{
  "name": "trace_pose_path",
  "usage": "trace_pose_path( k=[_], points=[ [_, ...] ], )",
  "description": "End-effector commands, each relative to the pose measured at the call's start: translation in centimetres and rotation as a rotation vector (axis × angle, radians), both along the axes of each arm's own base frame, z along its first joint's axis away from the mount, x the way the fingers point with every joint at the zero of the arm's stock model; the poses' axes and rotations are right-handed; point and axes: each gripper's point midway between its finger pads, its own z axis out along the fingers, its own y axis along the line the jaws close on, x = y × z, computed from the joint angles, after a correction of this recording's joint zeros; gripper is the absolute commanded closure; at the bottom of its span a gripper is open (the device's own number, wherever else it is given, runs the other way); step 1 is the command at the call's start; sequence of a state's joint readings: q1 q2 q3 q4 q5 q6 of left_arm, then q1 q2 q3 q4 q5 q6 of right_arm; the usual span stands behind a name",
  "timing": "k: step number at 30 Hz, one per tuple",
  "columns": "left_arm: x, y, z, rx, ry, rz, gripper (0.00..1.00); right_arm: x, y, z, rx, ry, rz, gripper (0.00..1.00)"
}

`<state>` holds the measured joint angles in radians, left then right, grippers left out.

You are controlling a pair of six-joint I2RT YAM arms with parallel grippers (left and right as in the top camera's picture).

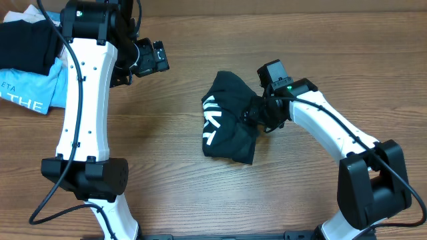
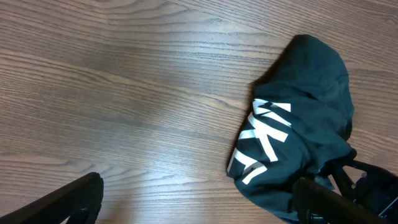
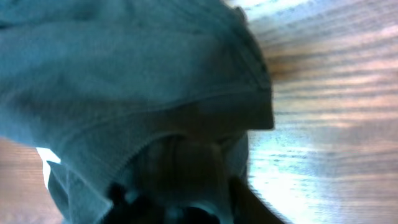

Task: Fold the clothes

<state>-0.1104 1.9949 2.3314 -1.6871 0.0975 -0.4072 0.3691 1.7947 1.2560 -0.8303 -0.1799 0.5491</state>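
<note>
The clothes [image 1: 227, 127] lie crumpled in a dark navy-teal heap at the table's middle, white lettering facing left. My right gripper [image 1: 257, 115] is at the heap's right edge, its fingers buried in the cloth. In the blurred right wrist view a bunched fold of the clothes [image 3: 124, 74] fills the space between the jaws of the right gripper [image 3: 186, 186], which is shut on it. My left gripper [image 1: 150, 59] hovers open at the upper left, well away from the heap. The left wrist view shows the clothes [image 2: 298, 124] beyond the wide-open left gripper [image 2: 199, 202], with bare wood and part of the clothes showing between its fingers.
A light-blue shirt printed "THE" [image 1: 30, 90] and a black folded garment [image 1: 27, 43] lie at the table's far left corner. The left arm's base [image 1: 87, 177] and the right arm's base [image 1: 373, 180] stand near the front edge.
</note>
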Motion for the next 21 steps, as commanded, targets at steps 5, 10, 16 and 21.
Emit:
trace_pose_path(
  k=[5,10,16,21],
  points=[
    [-0.2,-0.3,0.1,-0.006,-0.001,-0.031,0.0,-0.1,-5.4,-1.3,-0.283,-0.02,-0.069,0.9],
    [-0.2,-0.3,0.1,-0.006,-0.001,-0.032,0.0,-0.8,-8.4,-0.3,-0.38,0.032,-0.105,0.42],
    [-0.2,-0.3,0.1,-0.005,-0.001,-0.031,0.0,-1.6,-8.0,7.4,-0.276,0.095,-0.127,0.4],
    [-0.2,-0.2,0.1,0.002,-0.002,-0.041,0.0,-2.9,-8.8,11.8,-0.239,0.021,-0.153,0.11]
  ],
)
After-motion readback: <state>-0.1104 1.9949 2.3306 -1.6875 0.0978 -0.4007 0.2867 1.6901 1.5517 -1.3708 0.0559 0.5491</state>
